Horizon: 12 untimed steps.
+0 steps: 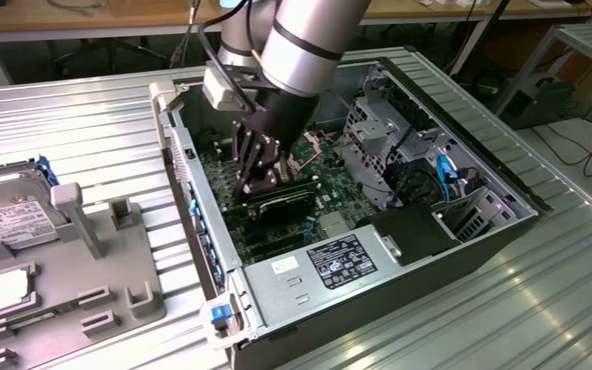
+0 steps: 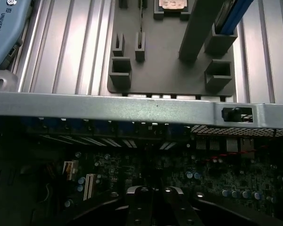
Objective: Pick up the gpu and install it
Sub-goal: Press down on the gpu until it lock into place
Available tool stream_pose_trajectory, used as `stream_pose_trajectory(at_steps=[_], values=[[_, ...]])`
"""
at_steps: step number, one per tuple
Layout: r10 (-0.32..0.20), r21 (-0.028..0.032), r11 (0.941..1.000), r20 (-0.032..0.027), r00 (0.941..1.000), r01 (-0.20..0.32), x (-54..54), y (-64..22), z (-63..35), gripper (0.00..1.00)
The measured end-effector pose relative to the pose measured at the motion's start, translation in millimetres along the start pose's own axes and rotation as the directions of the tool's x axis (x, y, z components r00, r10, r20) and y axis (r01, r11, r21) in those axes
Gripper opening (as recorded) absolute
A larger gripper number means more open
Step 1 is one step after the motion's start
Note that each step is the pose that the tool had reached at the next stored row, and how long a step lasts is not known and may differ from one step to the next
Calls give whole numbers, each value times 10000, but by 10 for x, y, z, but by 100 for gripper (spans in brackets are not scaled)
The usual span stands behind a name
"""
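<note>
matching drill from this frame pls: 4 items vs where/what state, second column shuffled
Items:
1. gpu
2. hard drive
3. gripper
4. blue latch

Place or state:
A. on the grey holder tray, at the exterior view's left
B. at the case's near corner, on the frame edge
C. inside the open case, lying over the motherboard
D. reaching down into the case, jaws shut, at the card's edge

Pairs: 1-C, 2-A, 3-D, 4-B
</note>
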State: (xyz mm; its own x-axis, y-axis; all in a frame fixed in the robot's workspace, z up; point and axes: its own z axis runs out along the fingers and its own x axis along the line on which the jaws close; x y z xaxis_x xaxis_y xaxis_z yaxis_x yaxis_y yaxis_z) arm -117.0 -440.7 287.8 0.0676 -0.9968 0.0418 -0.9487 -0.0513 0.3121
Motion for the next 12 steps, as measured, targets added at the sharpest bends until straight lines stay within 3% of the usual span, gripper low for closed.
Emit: stream_pose_trajectory(at_steps=[4,5,6,12], values=[[-25,568,9984,-50,10000,27,-10,-1,1,11],[-27,664,9978,-58,10000,31,-12,-1,3,11],[-29,721,9974,-60,10000,33,-13,-1,6,11],[-29,721,9974,-62,10000,33,-13,-3,14,11]])
